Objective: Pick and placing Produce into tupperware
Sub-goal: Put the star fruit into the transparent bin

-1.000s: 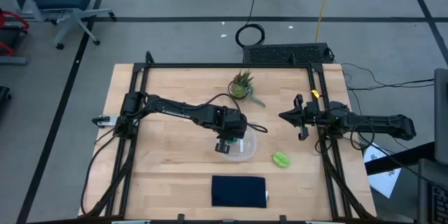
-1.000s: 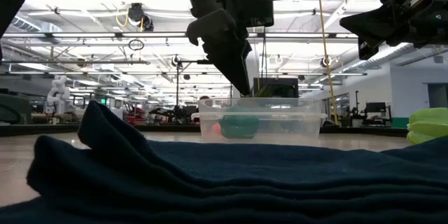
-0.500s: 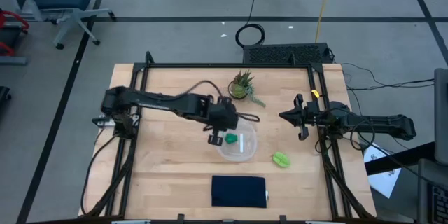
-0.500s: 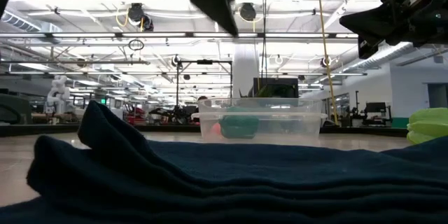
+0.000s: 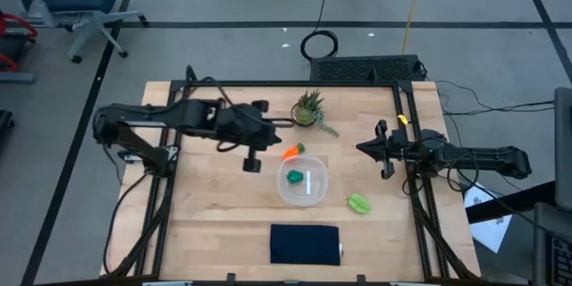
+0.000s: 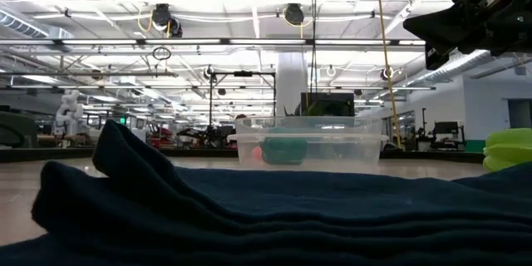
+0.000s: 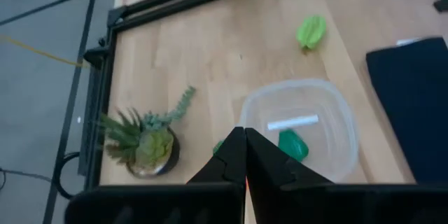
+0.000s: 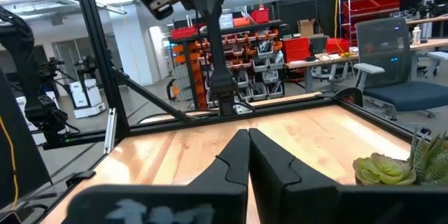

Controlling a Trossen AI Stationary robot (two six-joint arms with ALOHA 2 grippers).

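The clear tupperware (image 5: pixel 303 186) stands mid-table and holds the dark green lump (image 5: pixel 294 177) beside a small white strip; the lump also shows through its wall (image 6: pixel 284 147). The orange carrot (image 5: pixel 291 152) lies on the wood just off the container's far-left side. The light yellow-green leaf piece (image 5: pixel 359 203) lies to the container's right. My left gripper (image 5: pixel 253 162) hangs shut above the table, left of the container and carrot, touching nothing. In the left wrist view its fingers (image 7: pixel 245 161) hide most of the carrot. My right gripper (image 5: pixel 380 150) waits shut near the right edge.
A spiky potted plant (image 5: pixel 309 107) stands at the far side, close behind the carrot. A dark navy cloth (image 5: pixel 305 243) lies by the near edge, filling the low view's foreground (image 6: pixel 249 208). Bare wood lies left of the container.
My left gripper rose out of the tupperware and drew back toward the table's left and far side, leaving the low view. The dark green lump stayed in the container. With the arm out of the way, the carrot shows beside the container.
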